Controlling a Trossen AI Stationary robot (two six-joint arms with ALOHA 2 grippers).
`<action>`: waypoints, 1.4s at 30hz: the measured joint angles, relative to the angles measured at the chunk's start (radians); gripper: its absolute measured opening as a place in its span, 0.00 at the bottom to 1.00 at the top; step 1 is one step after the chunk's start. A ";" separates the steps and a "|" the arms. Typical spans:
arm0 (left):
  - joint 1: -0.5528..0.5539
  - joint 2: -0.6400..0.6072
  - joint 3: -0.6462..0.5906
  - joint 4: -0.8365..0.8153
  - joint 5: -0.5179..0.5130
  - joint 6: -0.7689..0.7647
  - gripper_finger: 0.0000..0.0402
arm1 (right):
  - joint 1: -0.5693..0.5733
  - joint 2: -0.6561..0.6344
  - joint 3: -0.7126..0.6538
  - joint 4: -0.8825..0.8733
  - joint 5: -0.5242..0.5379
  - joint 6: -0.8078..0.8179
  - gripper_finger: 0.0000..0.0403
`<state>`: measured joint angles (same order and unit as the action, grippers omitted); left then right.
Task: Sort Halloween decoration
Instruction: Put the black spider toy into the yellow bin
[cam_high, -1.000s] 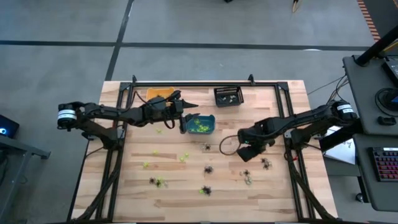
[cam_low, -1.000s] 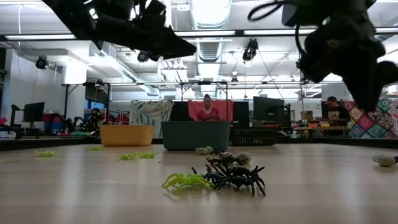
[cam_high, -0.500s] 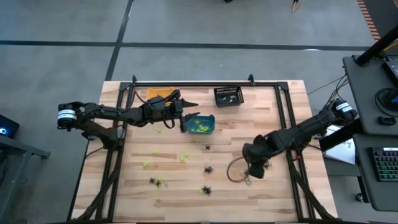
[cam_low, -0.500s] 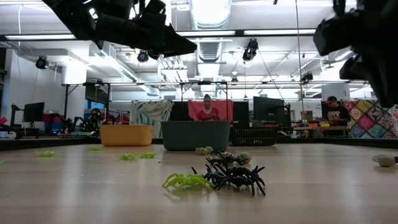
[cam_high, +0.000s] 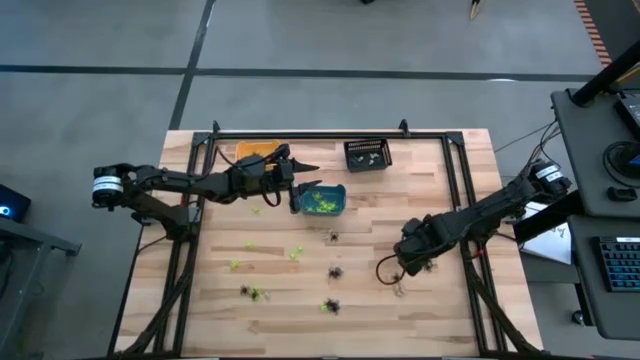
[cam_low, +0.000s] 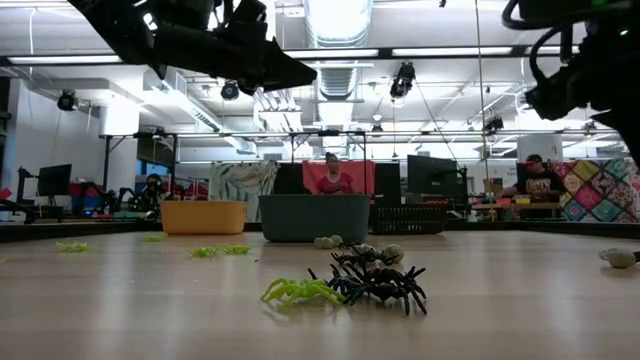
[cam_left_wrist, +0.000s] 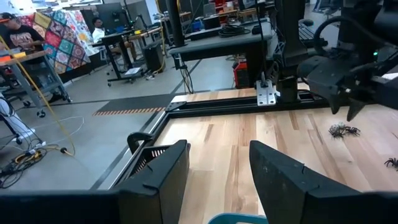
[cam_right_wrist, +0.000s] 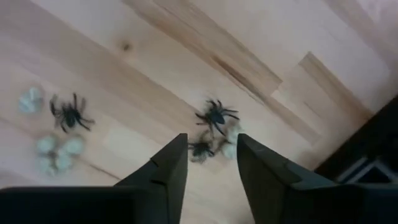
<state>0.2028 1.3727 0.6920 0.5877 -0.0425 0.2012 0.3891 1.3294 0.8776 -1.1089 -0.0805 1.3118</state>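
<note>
Tiny plastic spiders lie scattered on the wooden table: green ones (cam_high: 294, 254), black ones (cam_high: 335, 272), and a green and black clump (cam_low: 345, 287) close to the low camera. More green ones fill the teal bin (cam_high: 338, 190). My left gripper (cam_high: 308, 175) hovers open and level above that bin's far left corner, with nothing between its fingers (cam_left_wrist: 165, 171). My right gripper (cam_right_wrist: 211, 146) points down, open, above two black spiders (cam_right_wrist: 214, 116) and a pale rounded piece at the table's right. It touches none of them.
An orange bin (cam_high: 255, 151) and a black bin (cam_high: 367, 155) stand at the far edge. Another black (cam_right_wrist: 68, 114) spider and more pale (cam_right_wrist: 56, 153) rounded pieces lie near the right gripper. A black frame (cam_high: 455, 175) borders the table. People and desks show beyond the table.
My right gripper has swung toward the table's near right and tipped further downward, so it now stands over the spiders near the right side. My left gripper has kept still above the teal bin.
</note>
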 joint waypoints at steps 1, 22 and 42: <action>0.000 0.000 0.000 0.000 0.000 0.000 0.39 | -0.003 0.009 0.000 0.007 -0.001 0.020 0.34; 0.002 0.000 0.000 0.004 0.000 0.000 0.39 | -0.023 0.222 0.000 0.052 -0.031 0.081 0.32; 0.002 0.000 0.000 0.004 0.000 0.000 0.39 | -0.023 0.305 -0.003 0.124 -0.009 0.049 0.19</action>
<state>0.2047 1.3727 0.6918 0.5915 -0.0429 0.2016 0.3664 1.6341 0.8742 -0.9853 -0.0896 1.3605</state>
